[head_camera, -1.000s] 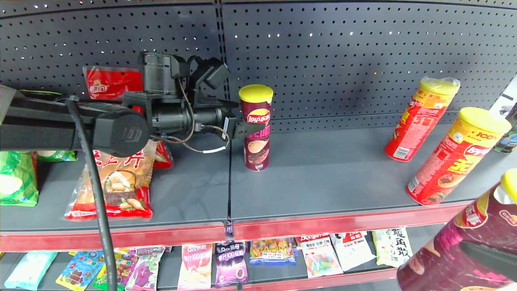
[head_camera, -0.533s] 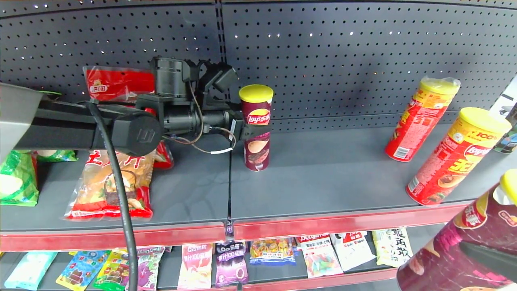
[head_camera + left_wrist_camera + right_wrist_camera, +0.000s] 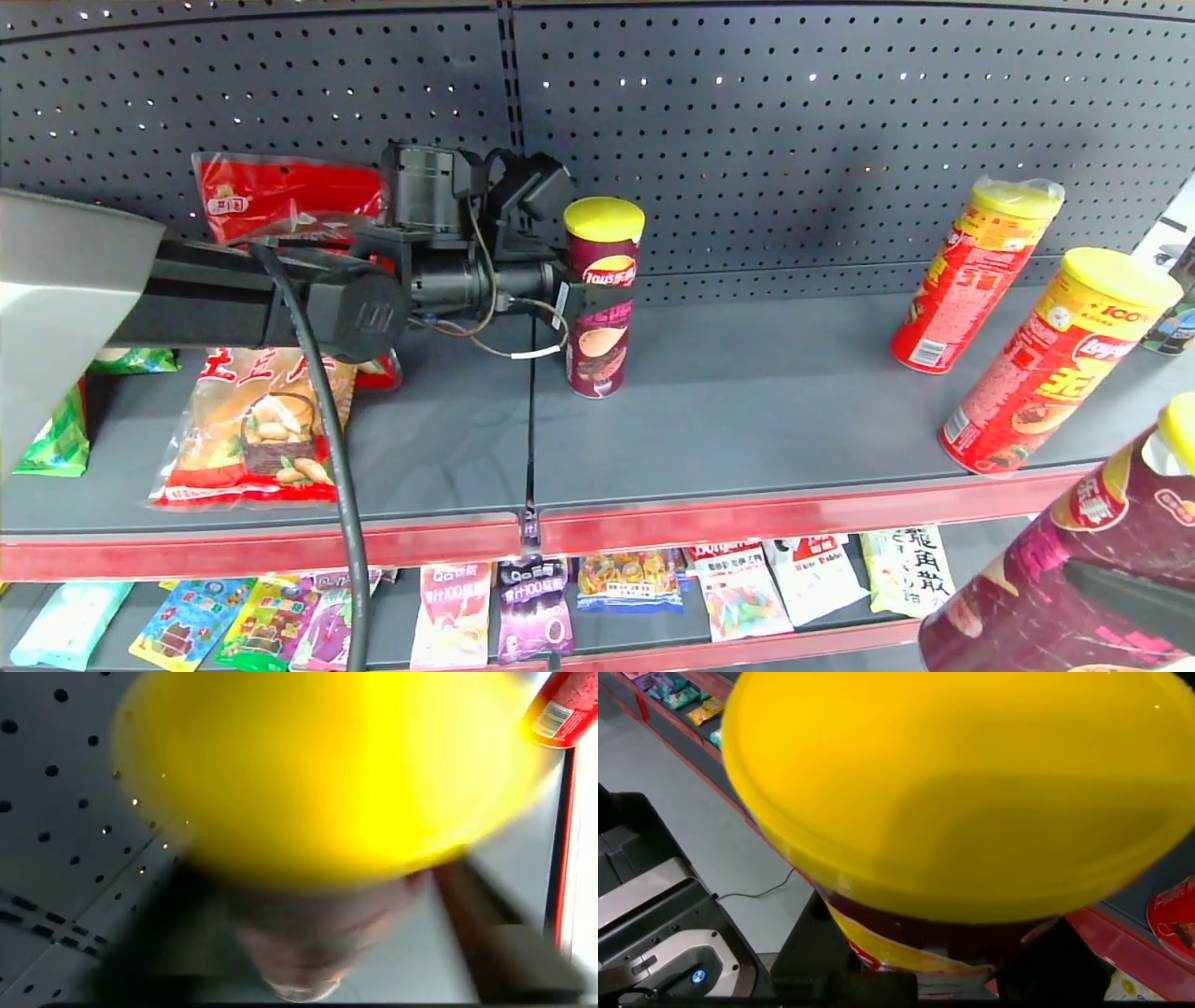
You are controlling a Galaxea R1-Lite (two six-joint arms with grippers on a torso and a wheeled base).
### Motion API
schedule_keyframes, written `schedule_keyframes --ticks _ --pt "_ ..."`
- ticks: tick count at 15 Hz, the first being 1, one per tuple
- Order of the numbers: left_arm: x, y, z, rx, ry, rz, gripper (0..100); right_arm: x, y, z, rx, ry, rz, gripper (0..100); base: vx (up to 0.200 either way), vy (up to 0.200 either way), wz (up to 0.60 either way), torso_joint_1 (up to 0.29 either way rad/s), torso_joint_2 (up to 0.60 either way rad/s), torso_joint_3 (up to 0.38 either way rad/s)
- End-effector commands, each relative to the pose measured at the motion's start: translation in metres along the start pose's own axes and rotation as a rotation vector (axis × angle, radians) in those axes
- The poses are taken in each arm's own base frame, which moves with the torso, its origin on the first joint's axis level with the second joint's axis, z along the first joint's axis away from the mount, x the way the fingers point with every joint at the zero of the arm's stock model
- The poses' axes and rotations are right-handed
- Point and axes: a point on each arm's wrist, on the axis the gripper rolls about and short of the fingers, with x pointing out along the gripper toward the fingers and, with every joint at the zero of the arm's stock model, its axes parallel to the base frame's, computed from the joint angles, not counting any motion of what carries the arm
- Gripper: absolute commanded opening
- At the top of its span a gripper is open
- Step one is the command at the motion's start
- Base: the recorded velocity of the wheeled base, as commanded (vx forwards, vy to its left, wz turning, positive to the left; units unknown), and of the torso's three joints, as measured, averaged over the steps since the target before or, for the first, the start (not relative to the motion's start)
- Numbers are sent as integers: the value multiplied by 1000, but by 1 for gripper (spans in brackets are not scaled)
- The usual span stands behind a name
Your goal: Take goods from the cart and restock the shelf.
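Nudged rightward, the left gripper (image 3: 602,301) is closing mid-height around the purple can (image 3: 597,359), which stands on the grey shelf (image 3: 747,420) before pegboard (image 3: 794,140), well left of the red can (image 3: 966,280). Right gripper (image 3: 938,966) clasps a second can (image 3: 971,784).

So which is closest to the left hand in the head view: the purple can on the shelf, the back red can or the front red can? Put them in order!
1. The purple can: mid-shelf, between the left hand's closing fingers.
2. The back red can: off to the right, toward the back panel.
3. The front red can: farther right, near the shelf's front edge.
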Motion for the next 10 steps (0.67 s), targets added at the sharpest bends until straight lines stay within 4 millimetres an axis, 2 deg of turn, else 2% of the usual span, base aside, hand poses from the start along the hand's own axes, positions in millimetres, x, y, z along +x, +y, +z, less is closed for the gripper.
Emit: schedule_keyframes --ticks 1,3,10 --pt "0 0 0 1 -1 0 0 0 0 0 0 -1 1 0 0 0 0 0 0 0" --pt "-2 -2 0 0 1 -4 0 0 0 0 0 1 1 0 0 0 0 0 0 0" --pt "-49 -29 7 -16 -14 -155 0 1 0 1 1 2 3 0 0 0 0 0 0 0"
